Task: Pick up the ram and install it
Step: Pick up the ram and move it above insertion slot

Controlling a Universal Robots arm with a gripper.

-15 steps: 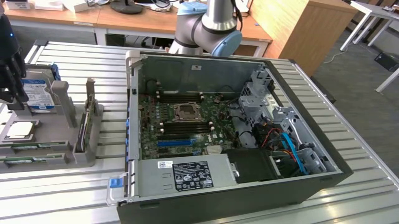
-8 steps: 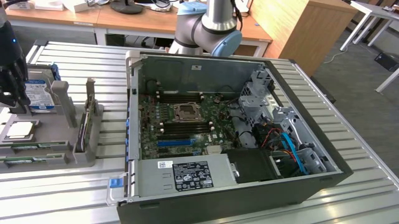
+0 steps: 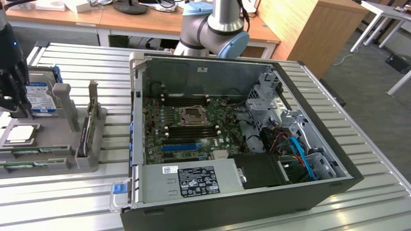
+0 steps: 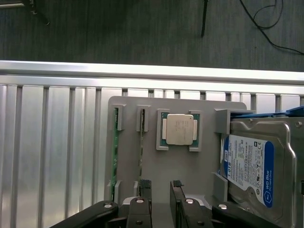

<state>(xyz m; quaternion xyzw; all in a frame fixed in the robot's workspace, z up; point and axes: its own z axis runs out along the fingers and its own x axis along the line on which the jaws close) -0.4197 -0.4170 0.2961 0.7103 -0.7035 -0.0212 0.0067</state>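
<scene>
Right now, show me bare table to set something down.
Bare table: exterior view's right of the computer case, and the near corner in front of the parts holder. Crowded: the holder, packed with ram, processor, hard drive.

gripper (image 3: 14, 108) hangs over the grey tray (image 3: 82, 163), beside the open computer case (image 3: 212, 77) on the table (image 3: 376, 161)

Hard drive (image 4: 254, 166): the blue-and-white label reads "WD Blue", printed sideways; the rest of its print is too small to read. Power supply (image 3: 192, 180): black label with symbols and fine print, unreadable. Small white sticker (image 3: 169, 169) beside it: unreadable.
</scene>
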